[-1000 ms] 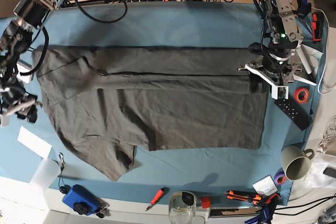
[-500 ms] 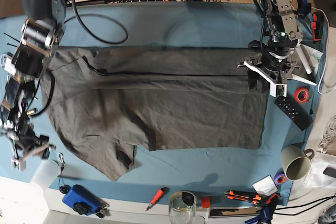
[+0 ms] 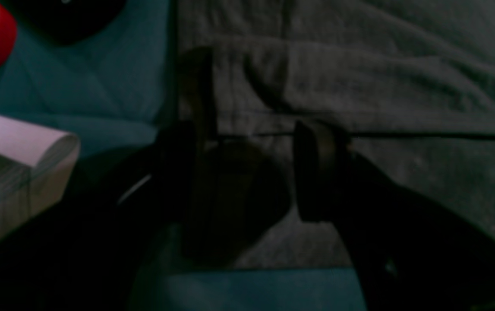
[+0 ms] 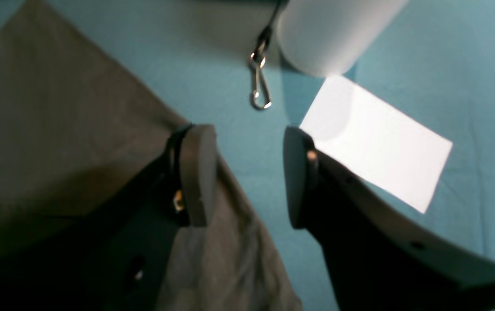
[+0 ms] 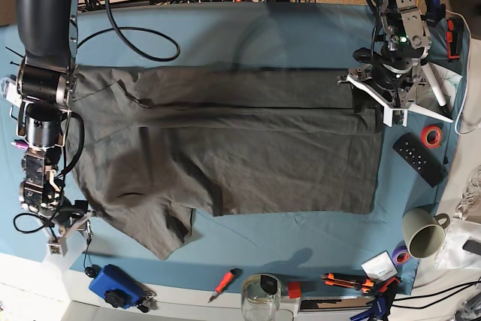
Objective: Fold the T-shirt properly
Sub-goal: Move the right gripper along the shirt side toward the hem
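The left gripper point(image 3: 251, 168) has its fingers apart and holds nothing; one pad point(image 3: 316, 164) hangs over the dark fold line at the hem end of the T-shirt point(image 5: 225, 148), the other near the cloth's edge, though the dim wrist view hides whether either touches the fabric. The right gripper point(image 4: 247, 177) is likewise spread and empty, one finger point(image 4: 197, 172) above the sleeve edge, the other over bare blue tablecloth point(image 5: 225, 31) beside a white card point(image 4: 376, 142).

The shirt lies lengthwise across the middle of the tablecloth, hem toward its right edge, collar end toward its left. By my reading one long fold is in: the far side is turned over along a straight crease. The near sleeve still splays toward the front-left corner, so the second lengthwise fold and the crosswise folds seem left to do.

The collar is not visible, and the right gripper's fingers are hard to make out in the base view.
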Action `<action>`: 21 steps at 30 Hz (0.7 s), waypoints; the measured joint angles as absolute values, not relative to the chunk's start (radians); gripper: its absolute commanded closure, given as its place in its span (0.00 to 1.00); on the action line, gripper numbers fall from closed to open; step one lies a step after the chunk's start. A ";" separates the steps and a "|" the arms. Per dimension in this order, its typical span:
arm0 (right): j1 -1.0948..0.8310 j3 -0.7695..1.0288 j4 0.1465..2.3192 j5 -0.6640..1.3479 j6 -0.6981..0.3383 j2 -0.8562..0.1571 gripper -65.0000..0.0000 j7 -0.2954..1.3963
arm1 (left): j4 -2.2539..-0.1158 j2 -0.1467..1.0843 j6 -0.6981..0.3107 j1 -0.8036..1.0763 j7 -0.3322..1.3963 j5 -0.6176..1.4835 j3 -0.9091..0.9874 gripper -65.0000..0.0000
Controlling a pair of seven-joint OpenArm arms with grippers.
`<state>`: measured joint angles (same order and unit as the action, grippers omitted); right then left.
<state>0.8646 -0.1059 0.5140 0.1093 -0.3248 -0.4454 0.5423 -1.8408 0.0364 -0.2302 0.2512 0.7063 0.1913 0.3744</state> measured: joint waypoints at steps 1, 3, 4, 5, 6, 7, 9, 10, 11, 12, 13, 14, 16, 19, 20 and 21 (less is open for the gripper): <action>0.866 -0.113 0.498 0.109 -0.313 -0.445 0.61 0.537 | -1.841 0.036 -0.230 0.251 0.706 0.191 0.374 0.45; 0.866 -0.115 0.455 0.105 -0.295 -0.447 0.61 0.511 | -1.841 0.037 -0.230 0.251 0.706 0.191 0.374 0.45; 0.861 -0.114 0.440 0.105 -0.292 -0.447 0.61 0.506 | -1.841 0.037 -0.230 0.251 0.702 0.191 0.374 0.45; 0.851 -0.115 0.429 0.106 -0.291 -0.448 0.61 0.489 | -1.841 0.036 -0.230 0.251 0.703 0.192 0.374 0.45; 0.840 -0.115 0.421 0.104 -0.288 -0.448 0.61 0.481 | -1.841 0.036 -0.230 0.251 0.703 0.192 0.374 0.45; 0.828 -0.115 0.414 0.102 -0.284 -0.448 0.61 0.473 | -1.841 0.036 -0.230 0.251 0.702 0.192 0.374 0.45; 0.803 -0.115 0.411 0.102 -0.285 -0.448 0.61 0.464 | -1.841 0.036 -0.230 0.251 0.703 0.192 0.374 0.45; 0.794 -0.115 0.411 0.102 -0.285 -0.448 0.61 0.457 | -1.841 0.036 -0.230 0.251 0.703 0.192 0.374 0.45; 0.786 -0.115 0.411 0.103 -0.285 -0.447 0.61 0.450 | -1.841 0.036 -0.230 0.251 0.702 0.192 0.374 0.45; 0.778 -0.115 0.411 0.101 -0.284 -0.445 0.61 0.444 | -1.841 0.036 -0.230 0.251 0.702 0.192 0.374 0.45; 0.771 -0.115 0.411 0.102 -0.285 -0.445 0.61 0.438 | -1.841 0.036 -0.230 0.251 0.703 0.192 0.374 0.45; 0.763 -0.115 0.411 0.103 -0.284 -0.445 0.61 0.429 | -1.841 0.036 -0.230 0.251 0.703 0.192 0.374 0.45; 0.741 -0.114 0.411 0.107 -0.268 -0.445 0.61 0.409 | -1.841 0.036 -0.230 0.251 0.703 0.192 0.374 0.45; 0.725 -0.114 0.415 0.109 -0.265 -0.446 0.67 0.387 | -1.841 0.036 -0.230 0.251 0.703 0.192 0.374 0.45; 0.722 -0.114 0.416 0.110 -0.266 -0.446 0.72 0.381 | -1.841 0.036 -0.230 0.251 0.703 0.192 0.374 0.45; 0.717 -0.114 0.418 0.111 -0.266 -0.445 0.77 0.371 | -1.841 0.036 -0.230 0.251 0.702 0.192 0.374 0.45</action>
<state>0.7166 -0.1143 0.4183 0.1108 -0.2665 -0.4454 0.3706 -1.8408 0.0364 -0.2302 0.2512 0.7025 0.1921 0.3744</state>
